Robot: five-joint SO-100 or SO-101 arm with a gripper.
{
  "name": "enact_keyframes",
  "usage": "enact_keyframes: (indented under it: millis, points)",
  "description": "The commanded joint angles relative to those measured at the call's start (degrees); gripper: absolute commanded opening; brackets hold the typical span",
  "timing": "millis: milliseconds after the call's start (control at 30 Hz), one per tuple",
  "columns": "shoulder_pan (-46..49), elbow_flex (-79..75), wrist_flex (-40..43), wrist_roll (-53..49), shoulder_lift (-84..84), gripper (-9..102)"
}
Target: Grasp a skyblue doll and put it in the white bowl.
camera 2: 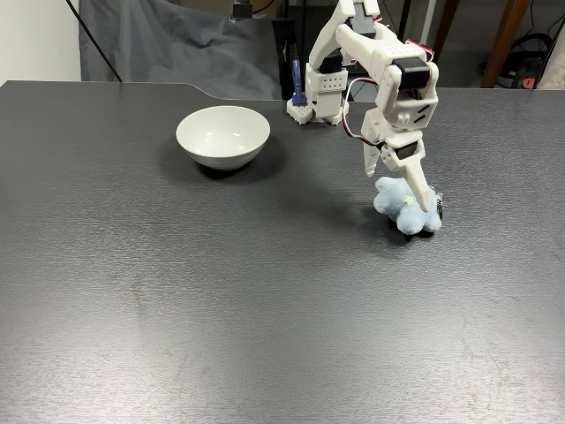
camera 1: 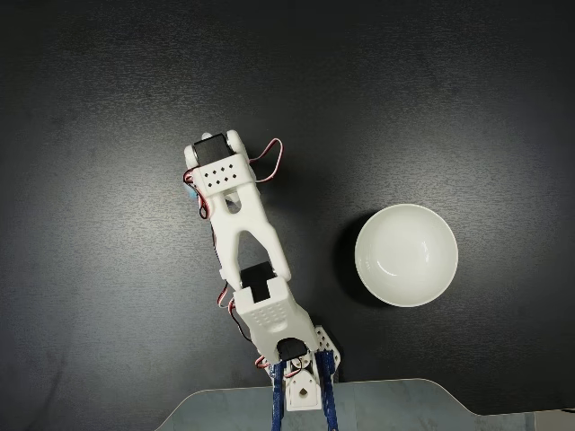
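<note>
Going left to right in the side-on fixed view: the bowl (camera 2: 222, 135) sits alone on the dark tabletop (camera 2: 177, 291), upright, glossy, nothing in it. In the top-down fixed view the bowl (camera 1: 406, 255) is just as bare inside, only a bit of glare off the bottom.

Right of it, well apart, is the arm, folded over and pointing down. The tool (camera 2: 399, 184) is down on the doll (camera 2: 405, 205), which lies on the tabletop with its fluffy lobes poking out around the fingers. One finger clearly presses into the top of the plush; the jaws are wide open, so I won't call it a grasp. From above, the arm covers nearly everything and just a sliver of the doll (camera 1: 189, 189) peeks out at the left edge of the wrist.

What could go wrong, as I see it:
- The finger looks off-centre on the doll, toward its right side. If it only pinches fluff, the plush may slip out on the lift.
- The doll is soft, so pushing down could just squash or scoot it sideways.
- The small dark bit at the doll's right edge could catch on a finger.
- The bowl is light and loose, so a low swing could knock it away.
</note>
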Motion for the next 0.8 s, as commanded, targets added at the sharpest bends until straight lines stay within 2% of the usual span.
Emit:
enact_keyframes:
  millis: [0,333,767]
  points:
    - [-2.37,-2.72,2.90,-0.70,0.97,68]
    - [-9.67,-2.90,2.81,0.00,0.97,68]
    - [-8.79,-3.69,1.93,0.35,0.79,68]
